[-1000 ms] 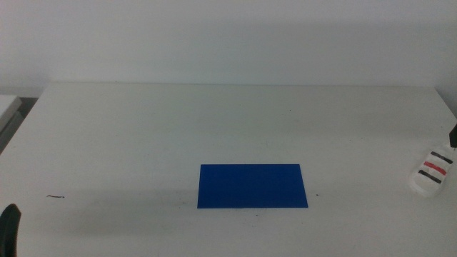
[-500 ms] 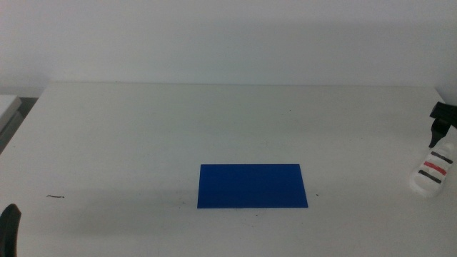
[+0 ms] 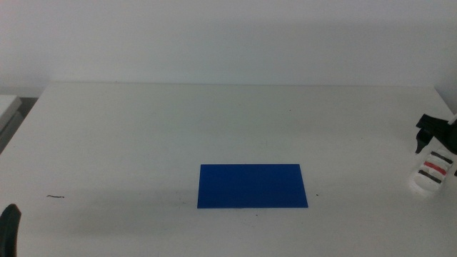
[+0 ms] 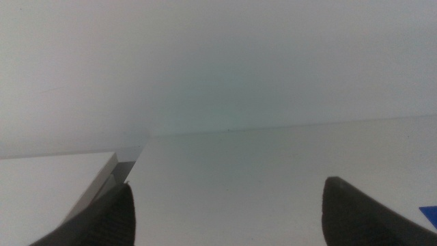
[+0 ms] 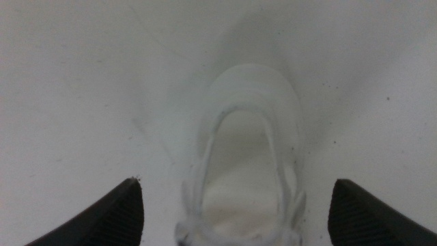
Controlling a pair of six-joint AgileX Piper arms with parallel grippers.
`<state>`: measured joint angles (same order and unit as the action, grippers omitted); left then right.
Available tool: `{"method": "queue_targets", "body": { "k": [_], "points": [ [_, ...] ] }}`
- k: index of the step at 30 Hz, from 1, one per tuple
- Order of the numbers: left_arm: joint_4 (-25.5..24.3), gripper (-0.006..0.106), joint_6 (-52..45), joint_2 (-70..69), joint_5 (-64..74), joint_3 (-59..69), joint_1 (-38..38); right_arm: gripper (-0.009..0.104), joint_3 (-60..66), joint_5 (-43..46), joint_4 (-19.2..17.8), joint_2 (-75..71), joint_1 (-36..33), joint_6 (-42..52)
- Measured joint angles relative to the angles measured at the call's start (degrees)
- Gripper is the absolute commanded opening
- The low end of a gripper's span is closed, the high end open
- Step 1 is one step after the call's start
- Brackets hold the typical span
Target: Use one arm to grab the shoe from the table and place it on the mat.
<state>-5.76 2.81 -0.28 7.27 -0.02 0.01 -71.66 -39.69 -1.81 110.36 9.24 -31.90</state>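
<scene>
The small white shoe (image 3: 432,174) with dark and red straps lies on the white table (image 3: 214,128) near its right edge. My right gripper (image 3: 426,135) has come in from the right and hangs over the shoe's far end. In the right wrist view its jaws stand wide apart with the shoe's open heel end (image 5: 246,157) between and below them. The dark-blue mat (image 3: 252,185) lies flat at the middle front, well left of the shoe. My left gripper (image 3: 8,227) waits at the bottom left, jaws apart and empty in the left wrist view.
A thin dark scrap (image 3: 56,196) lies on the table at the front left. The table's right edge runs just past the shoe. A corner of the mat (image 4: 430,213) shows in the left wrist view.
My right gripper has moved in from the right edge and leftward, now covering the shoe's far end. The shoe, the mat and the left gripper have not moved.
</scene>
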Motion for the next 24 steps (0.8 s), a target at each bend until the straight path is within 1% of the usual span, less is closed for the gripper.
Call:
{"method": "queue_targets", "body": {
  "k": [1,3,4,5,6,7,10,11,14,17,20,24],
  "points": [
    [0.0,0.094,0.0,0.0,0.0,0.0,0.0,0.091,0.0,0.1,0.0,0.5,0.0,0.0],
    [0.0,0.094,0.0,0.0,0.0,0.0,0.0,0.085,0.0,0.2,0.0,1.1,0.0,0.0],
    [0.0,0.094,0.0,0.0,0.0,0.0,0.0,0.079,0.0,0.2,0.0,1.4,0.0,0.0],
    [0.0,0.094,0.0,0.0,0.0,0.0,0.0,0.071,0.0,0.2,0.0,1.7,0.0,0.0],
    [0.0,0.094,0.0,0.0,0.0,0.0,0.0,0.051,0.0,0.2,0.0,1.8,0.0,0.0],
    [0.0,0.094,0.0,0.0,0.0,0.0,0.0,0.039,0.0,0.2,0.0,1.8,0.0,0.0],
    [0.0,0.094,0.0,0.0,0.0,0.0,0.0,0.005,-0.1,-0.5,-0.4,1.4,-0.9,-2.0],
    [0.0,0.094,0.0,0.0,0.0,0.0,0.0,-0.002,-0.1,-0.8,-0.5,1.1,-1.5,-2.6],
    [0.0,0.094,0.0,0.0,0.0,0.0,0.0,0.002,-0.6,-3.4,-0.9,0.2,-4.5,-4.2],
    [0.0,0.094,0.0,0.0,0.0,0.0,0.0,0.009,-2.7,-7.0,-2.5,-1.1,-10.1,-7.2],
    [0.0,0.094,0.0,0.0,0.0,0.0,0.0,0.014,-6.5,-8.9,-3.4,-1.7,-18.8,-11.2],
    [0.0,0.094,0.0,0.0,0.0,0.0,0.0,0.015,-12.5,-9.3,-3.5,-0.1,-31.3,-16.5]
  ]
}}
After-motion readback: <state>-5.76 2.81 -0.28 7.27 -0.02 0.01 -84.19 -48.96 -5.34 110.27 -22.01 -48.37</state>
